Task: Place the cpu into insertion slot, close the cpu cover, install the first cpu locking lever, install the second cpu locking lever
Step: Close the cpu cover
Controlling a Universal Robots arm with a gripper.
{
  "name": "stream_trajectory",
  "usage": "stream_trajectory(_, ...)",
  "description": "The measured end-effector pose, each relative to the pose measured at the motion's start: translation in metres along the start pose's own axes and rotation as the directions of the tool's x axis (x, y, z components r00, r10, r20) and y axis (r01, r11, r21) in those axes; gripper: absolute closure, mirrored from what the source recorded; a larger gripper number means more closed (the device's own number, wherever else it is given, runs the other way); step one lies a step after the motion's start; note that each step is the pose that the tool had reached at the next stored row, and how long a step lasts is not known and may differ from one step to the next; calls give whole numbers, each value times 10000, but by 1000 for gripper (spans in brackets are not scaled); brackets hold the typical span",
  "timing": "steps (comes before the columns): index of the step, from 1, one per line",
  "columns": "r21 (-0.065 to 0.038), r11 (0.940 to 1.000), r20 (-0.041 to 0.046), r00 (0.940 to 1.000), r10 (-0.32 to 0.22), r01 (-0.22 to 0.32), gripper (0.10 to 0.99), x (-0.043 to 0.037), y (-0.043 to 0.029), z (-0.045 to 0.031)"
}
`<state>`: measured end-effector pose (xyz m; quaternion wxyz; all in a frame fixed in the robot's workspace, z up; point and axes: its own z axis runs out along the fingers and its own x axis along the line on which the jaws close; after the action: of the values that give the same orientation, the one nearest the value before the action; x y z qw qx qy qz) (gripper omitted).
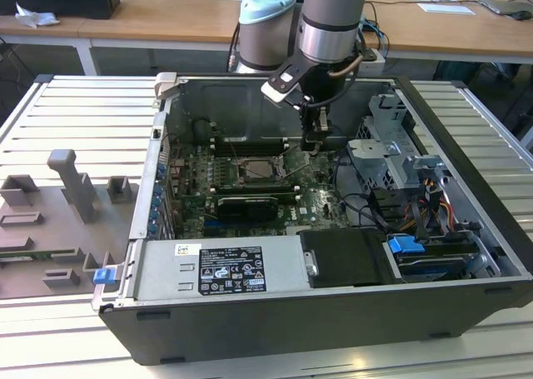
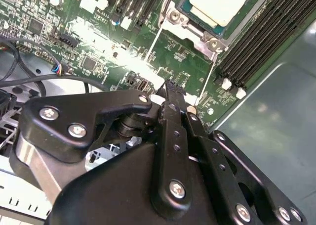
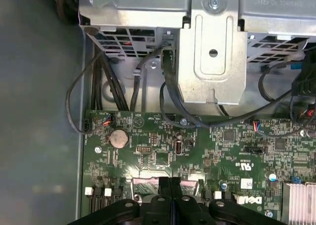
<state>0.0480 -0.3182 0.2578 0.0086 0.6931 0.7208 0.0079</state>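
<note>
The cpu lies in the insertion slot, near the middle of the exterior view. The cpu cover frames it. The hand is clenched on nothing, just to the exterior view's right of the slot. Black cables and a metal cage crowd farther right. A long black card lies lower in the frame.

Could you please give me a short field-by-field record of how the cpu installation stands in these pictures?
setting: open computer case on a ribbed table, green motherboard inside
cpu: pale top up, seated in the insertion slot
cpu cover: silver frame around the cpu; whether it is locked cannot be told
gripper: fingers shut, nothing visible between them, low over the motherboard beside the insertion slot, on the exterior view's right of it
</note>
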Motion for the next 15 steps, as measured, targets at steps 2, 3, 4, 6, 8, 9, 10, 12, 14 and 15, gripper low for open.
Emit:
stream_trajectory(2,1,10000,3,10000,0,0,980,-1,20,0)
stream_trajectory(3,1,10000,3,10000,0,0,980,-2,36,1)
stream_trajectory(4,1,10000,2,10000,-1,1,980,-2,49,1)
stream_trajectory(6,1,10000,2,10000,-1,1,980,-2,56,1)
stream_trajectory(8,1,10000,3,10000,0,0,980,-3,59,1)
stream_trajectory(9,0,10000,2,10000,-1,1,980,-3,63,2)
stream_trajectory(10,1,10000,5,10000,0,0,980,-3,76,4)
stream_trajectory(12,2,10000,10,10000,0,0,980,-5,101,9)
stream_trajectory(14,1,10000,9,10000,0,0,980,-6,130,15)
stream_trajectory(15,1,10000,8,10000,-1,1,980,-6,144,19)
